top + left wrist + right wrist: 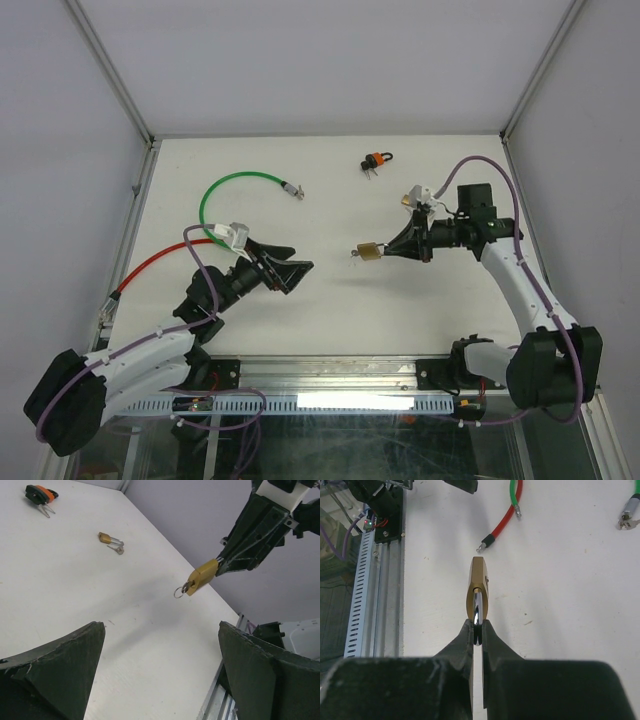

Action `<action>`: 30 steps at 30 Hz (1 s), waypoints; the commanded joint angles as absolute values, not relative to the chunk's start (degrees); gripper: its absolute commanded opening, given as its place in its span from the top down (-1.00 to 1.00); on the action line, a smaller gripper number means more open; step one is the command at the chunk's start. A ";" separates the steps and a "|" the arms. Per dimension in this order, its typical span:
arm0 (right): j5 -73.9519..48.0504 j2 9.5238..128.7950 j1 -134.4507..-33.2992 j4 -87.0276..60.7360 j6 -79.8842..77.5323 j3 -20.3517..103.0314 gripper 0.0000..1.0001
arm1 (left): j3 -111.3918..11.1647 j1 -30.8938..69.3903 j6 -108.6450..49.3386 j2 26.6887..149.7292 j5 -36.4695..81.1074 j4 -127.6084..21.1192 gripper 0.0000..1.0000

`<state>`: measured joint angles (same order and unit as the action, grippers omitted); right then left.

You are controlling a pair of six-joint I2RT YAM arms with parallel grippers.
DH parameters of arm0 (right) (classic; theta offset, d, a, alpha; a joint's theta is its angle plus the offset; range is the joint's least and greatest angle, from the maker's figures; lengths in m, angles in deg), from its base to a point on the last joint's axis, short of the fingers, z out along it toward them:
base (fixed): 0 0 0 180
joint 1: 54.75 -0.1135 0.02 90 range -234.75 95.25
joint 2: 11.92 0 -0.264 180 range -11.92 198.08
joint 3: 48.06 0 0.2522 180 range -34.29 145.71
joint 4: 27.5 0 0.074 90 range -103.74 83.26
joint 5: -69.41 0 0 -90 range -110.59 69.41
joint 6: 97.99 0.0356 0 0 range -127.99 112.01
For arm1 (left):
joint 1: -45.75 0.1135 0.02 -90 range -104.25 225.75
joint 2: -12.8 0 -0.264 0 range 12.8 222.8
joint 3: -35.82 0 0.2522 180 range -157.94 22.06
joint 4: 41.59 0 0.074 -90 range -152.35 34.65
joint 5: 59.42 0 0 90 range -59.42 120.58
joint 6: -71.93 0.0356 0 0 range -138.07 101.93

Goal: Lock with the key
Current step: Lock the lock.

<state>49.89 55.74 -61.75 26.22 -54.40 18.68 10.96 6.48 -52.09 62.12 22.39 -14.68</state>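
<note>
Padlock (479, 587): where is it, and what is it like?
Blocky brass, held over the white table (300, 330). The right gripper (478, 630) pinches its steel shackle.
Which way does it point?
Its long axis is level, with the body toward the left gripper (290, 265) (jaws wide, empty). The left wrist and top external views show the ring (178, 592) at its far end.

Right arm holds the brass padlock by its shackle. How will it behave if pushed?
The padlock is pinched only at its thin, shiny shackle, so it will likely pivot or slip between the right fingers when pushed. Brass body: probably heavy for its size, rigid. The ring at its far end may swing.
</note>
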 commanded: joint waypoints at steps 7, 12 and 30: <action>59.87 52.28 -56.78 22.24 -56.46 15.55 1.00 | 12.46 6.91 -55.86 60.54 15.22 -6.42 -0.98; 61.58 51.78 -54.37 21.99 -57.69 14.14 1.00 | 9.94 6.95 -54.81 65.91 11.32 -0.97 -0.98; 59.64 52.24 -52.73 22.24 -59.28 13.51 1.00 | 3.54 7.24 -48.91 80.65 4.69 1.68 -0.98</action>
<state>56.60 53.29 -53.10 23.86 -57.88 12.23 8.23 6.50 -54.80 80.77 7.86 4.33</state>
